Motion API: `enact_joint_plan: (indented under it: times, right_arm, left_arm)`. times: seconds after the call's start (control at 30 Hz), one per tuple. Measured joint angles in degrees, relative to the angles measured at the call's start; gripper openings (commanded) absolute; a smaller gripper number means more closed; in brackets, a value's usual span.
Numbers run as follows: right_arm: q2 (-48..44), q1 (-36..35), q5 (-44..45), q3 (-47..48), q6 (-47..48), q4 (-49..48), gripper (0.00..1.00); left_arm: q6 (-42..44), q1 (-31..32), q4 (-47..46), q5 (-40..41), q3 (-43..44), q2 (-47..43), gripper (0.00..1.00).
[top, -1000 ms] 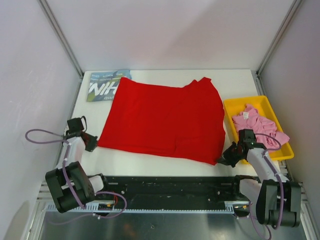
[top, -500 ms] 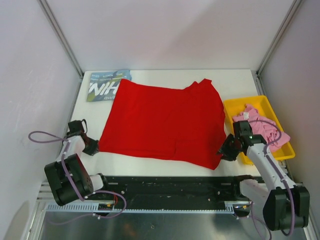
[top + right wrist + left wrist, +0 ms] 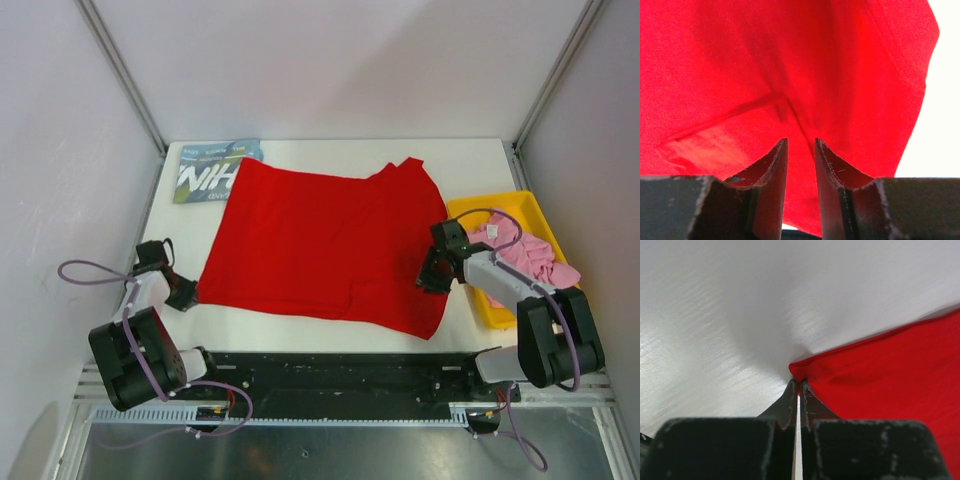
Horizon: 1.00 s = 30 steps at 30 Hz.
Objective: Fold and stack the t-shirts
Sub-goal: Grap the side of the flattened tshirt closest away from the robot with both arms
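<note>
**Top external view.** A plain red cloth t-shirt (image 3: 325, 245) is lying spread flat on the white table (image 3: 470, 165). A folded blue t-shirt with large white letters (image 3: 205, 172) is sitting against the red shirt's far left corner. A crumpled pink t-shirt (image 3: 525, 255) is resting in a yellow plastic tray (image 3: 492, 312) just beside the red shirt's right edge. The left gripper (image 3: 183, 293) is sitting at the red shirt's near left corner. The right gripper (image 3: 432, 275) is hovering over the shirt's right edge.

**Left wrist view.** The fingers (image 3: 789, 401) are pressing together to a hairline slit, with their tips touching the red shirt's hemmed corner. Whether any cloth is being pinched cannot be told.

**Right wrist view.** The fingers (image 3: 774, 167) are standing narrowly parted and are gripping nothing. Red cloth and a sewn seam are lying beyond them.

**Hazards, as judged.** If the left pincer is only touching the hem, a lift may be leaving the corner behind. If the right pincer closes inboard of the red shirt's edge, it may be bunching the cloth and skewing the fold. A skewed pull could also be dragging the red shirt over the blue one.
</note>
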<state>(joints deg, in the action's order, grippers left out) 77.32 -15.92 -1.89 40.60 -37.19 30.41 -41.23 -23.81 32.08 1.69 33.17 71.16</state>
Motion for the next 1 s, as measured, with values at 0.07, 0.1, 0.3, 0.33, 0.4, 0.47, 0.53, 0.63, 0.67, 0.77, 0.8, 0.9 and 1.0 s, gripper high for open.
enact_joint_plan:
  times: [0.07,0.1,0.3,0.33,0.4,0.47,0.53,0.63,0.67,0.77,0.8,0.9,1.0]
  right_arm:
    - [1.57,-0.28,1.11,0.7,0.52,-1.62,0.32]
    - [1.99,-0.39,1.51,0.92,0.81,-2.1,0.33]
    - [3.63,-1.11,3.23,1.6,1.55,-5.22,0.33]
    - [4.13,-1.18,3.48,1.66,1.7,-5.6,0.33]
    - [4.68,-1.46,3.78,1.66,1.79,-5.86,0.33]
    - [5.35,-1.84,4.13,1.66,1.88,-5.99,0.33]
    - [5.9,-2.29,4.48,1.79,1.9,-6.12,0.32]
    - [6.43,-3.15,4.76,2.16,1.88,-6.67,0.27]
    - [6.56,-3.45,4.94,2.21,1.86,-6.88,0.24]
    - [6.6,-4.15,5.16,2.23,1.77,-7.02,0.13]
    - [6.6,-4.42,5.18,2.23,1.66,-6.99,0.1]
    - [6.58,-4.76,5.38,2.23,1.27,-6.93,0.08]
    - [6.27,-4.87,5.55,2.23,1.16,-6.43,0.08]
  left_arm:
    - [0.31,0.0,-0.02,-0.02,0.0,0.0,0.0]
    - [0.35,0.0,-0.02,-0.02,0.0,0.0,0.0]
    - [0.81,0.0,-0.07,-0.15,0.0,0.0,0.0]
    - [0.83,0.0,-0.07,-0.15,0.0,0.0,0.0]
    - [0.85,0.0,-0.07,-0.17,0.0,-0.02,0.0]
    - [0.94,0.0,-0.09,-0.17,0.0,-0.02,0.0]
    - [0.98,0.0,-0.09,-0.2,0.0,-0.02,0.0]
    - [1.14,0.0,-0.09,-0.22,0.0,-0.02,0.0]
    - [1.18,0.0,-0.11,-0.22,0.0,-0.02,0.0]
    - [1.2,0.0,-0.11,-0.24,0.0,-0.02,0.0]
    - [1.2,0.0,-0.11,-0.26,0.0,-0.02,0.0]
    - [1.2,0.0,-0.11,-0.33,0.0,-0.04,0.0]
    - [1.22,0.0,-0.09,-0.39,0.0,-0.24,0.0]
